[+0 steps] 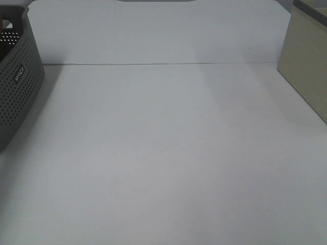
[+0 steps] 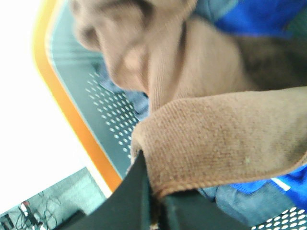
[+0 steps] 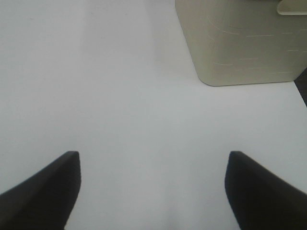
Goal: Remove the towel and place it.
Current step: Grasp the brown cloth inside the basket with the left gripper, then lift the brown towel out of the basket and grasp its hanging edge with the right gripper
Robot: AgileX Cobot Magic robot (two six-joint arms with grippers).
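step: pulling towel [image 2: 220, 139] out of perforated basket [image 2: 96, 100], left tool [image 2: 156, 211] clamping its hem; right tool [image 3: 152, 191] gaping empty over worktop [image 3: 120, 96]. next needing high lift, clearing blue cloth [image 2: 259, 14].

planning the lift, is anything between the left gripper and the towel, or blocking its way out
Nothing between them: the left gripper is shut on an edge of the towel. On the way out stands only the basket wall beside it; blue clothing lies against the towel and may drag.
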